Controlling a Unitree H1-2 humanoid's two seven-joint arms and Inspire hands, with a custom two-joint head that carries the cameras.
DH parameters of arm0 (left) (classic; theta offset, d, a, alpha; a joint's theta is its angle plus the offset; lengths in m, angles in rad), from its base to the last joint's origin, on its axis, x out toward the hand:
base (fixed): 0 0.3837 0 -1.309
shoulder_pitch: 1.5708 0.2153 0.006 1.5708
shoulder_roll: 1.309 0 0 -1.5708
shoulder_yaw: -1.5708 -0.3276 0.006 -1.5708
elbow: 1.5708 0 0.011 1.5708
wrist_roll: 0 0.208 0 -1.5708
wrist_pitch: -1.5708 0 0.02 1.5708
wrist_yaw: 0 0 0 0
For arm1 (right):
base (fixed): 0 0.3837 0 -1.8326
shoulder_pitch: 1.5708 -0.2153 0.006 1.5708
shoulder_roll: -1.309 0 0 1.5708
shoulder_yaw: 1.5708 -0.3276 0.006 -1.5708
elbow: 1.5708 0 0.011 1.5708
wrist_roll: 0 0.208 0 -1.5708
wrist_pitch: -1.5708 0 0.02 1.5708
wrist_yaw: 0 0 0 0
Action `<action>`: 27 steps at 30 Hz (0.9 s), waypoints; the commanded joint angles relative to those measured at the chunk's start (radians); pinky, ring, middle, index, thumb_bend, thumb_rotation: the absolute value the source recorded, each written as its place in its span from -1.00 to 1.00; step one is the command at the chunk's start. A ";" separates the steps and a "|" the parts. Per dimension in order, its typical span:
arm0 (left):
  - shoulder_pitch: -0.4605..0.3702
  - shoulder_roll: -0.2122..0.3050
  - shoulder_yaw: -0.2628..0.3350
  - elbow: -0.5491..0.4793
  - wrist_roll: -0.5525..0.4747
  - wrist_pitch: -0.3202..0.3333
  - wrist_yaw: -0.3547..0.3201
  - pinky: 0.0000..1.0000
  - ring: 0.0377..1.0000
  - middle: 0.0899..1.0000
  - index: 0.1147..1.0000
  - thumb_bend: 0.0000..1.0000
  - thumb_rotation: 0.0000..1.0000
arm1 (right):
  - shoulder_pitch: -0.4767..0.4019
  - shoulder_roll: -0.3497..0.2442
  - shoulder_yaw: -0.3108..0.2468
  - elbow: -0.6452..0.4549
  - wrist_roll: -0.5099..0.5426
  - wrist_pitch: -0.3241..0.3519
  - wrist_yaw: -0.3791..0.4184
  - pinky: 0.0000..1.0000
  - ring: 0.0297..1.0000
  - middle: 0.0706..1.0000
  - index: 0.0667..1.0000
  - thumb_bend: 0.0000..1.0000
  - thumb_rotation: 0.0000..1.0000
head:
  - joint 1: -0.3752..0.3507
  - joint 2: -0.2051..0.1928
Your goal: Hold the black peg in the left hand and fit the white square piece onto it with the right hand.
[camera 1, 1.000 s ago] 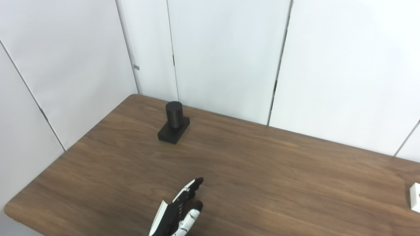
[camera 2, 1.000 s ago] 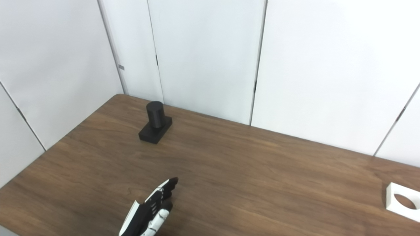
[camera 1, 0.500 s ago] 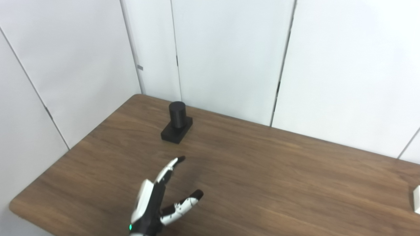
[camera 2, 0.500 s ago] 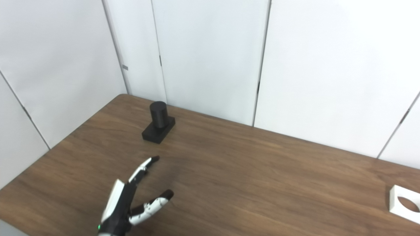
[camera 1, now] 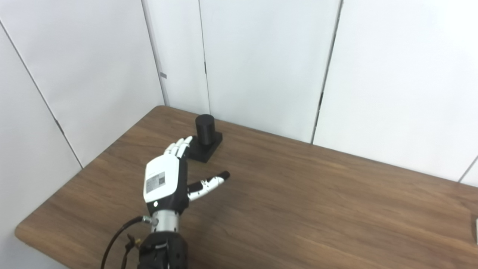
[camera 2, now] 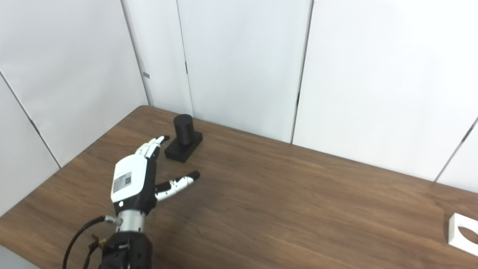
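Observation:
A black peg (camera 1: 205, 130), a short cylinder on a rectangular black base, stands upright near the table's far left corner. My left hand (camera 1: 167, 180) hovers open just in front of it, fingers stretched toward the base and thumb out to the right, holding nothing. The fingertips (camera 2: 160, 140) are close to the base's left side; contact is not visible. A white square piece (camera 2: 464, 234) with a round hole lies flat at the table's right edge, cut off by the frame. My right hand is out of view.
The brown wooden table (camera 1: 298, 201) ends close to white wall panels behind the peg and on the left. A black cable (camera 1: 115, 239) loops beside my left wrist.
My left hand has risen from the bottom edge and reached forward and left to the peg's base, turning its back to the camera. The camera has shifted slightly.

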 commanded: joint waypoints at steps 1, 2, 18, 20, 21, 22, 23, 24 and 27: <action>-0.052 0.034 0.011 0.006 0.042 0.018 0.003 0.57 0.78 0.78 0.69 0.86 0.33 | 0.005 -0.004 0.001 -0.007 -0.009 -0.011 0.007 0.77 0.80 0.77 0.75 0.05 1.00 | 0.000 0.001; -0.066 0.044 0.014 0.022 0.051 0.022 -0.009 0.58 0.78 0.78 0.68 0.84 0.34 | 0.005 -0.003 0.002 -0.008 -0.012 -0.012 0.006 0.76 0.81 0.77 0.75 0.04 1.00 | -0.001 0.001; -0.302 0.094 0.112 0.348 0.094 0.030 -0.085 0.72 0.83 0.80 0.64 0.72 0.33 | 0.012 0.005 0.007 -0.026 -0.023 0.015 -0.002 0.70 0.78 0.73 0.73 0.13 1.00 | -0.017 0.008; -0.327 0.105 0.108 0.399 0.095 0.030 -0.074 0.71 0.81 0.77 0.63 0.71 0.31 | 0.013 0.004 0.011 -0.026 -0.025 0.009 -0.001 0.69 0.77 0.73 0.72 0.13 1.00 | -0.021 0.007; -0.339 0.109 0.106 0.425 0.093 0.030 -0.065 0.70 0.80 0.76 0.62 0.70 0.30 | 0.013 0.004 0.012 -0.025 -0.025 0.007 0.000 0.68 0.77 0.73 0.72 0.14 1.00 | -0.023 0.006; -0.351 0.110 0.107 0.451 0.091 0.030 -0.060 0.69 0.78 0.75 0.61 0.70 0.29 | 0.014 0.004 0.013 -0.024 -0.027 0.005 0.000 0.67 0.77 0.73 0.71 0.14 1.00 | -0.027 0.002; -0.360 0.111 0.109 0.468 0.090 0.030 -0.056 0.68 0.78 0.75 0.61 0.70 0.31 | 0.015 0.004 0.013 -0.024 -0.028 0.003 -0.001 0.67 0.77 0.73 0.71 0.15 1.00 | -0.027 0.002; -0.370 0.111 0.110 0.489 0.090 0.030 -0.053 0.68 0.78 0.75 0.61 0.70 0.32 | 0.016 0.005 0.013 -0.024 -0.022 0.006 0.000 0.67 0.77 0.73 0.70 0.15 1.00 | -0.030 0.002; -0.402 0.115 0.110 0.561 0.102 0.030 -0.042 0.66 0.76 0.74 0.60 0.72 0.34 | 0.022 0.007 0.013 -0.035 -0.005 0.028 0.003 0.68 0.77 0.73 0.71 0.22 1.00 | -0.035 0.003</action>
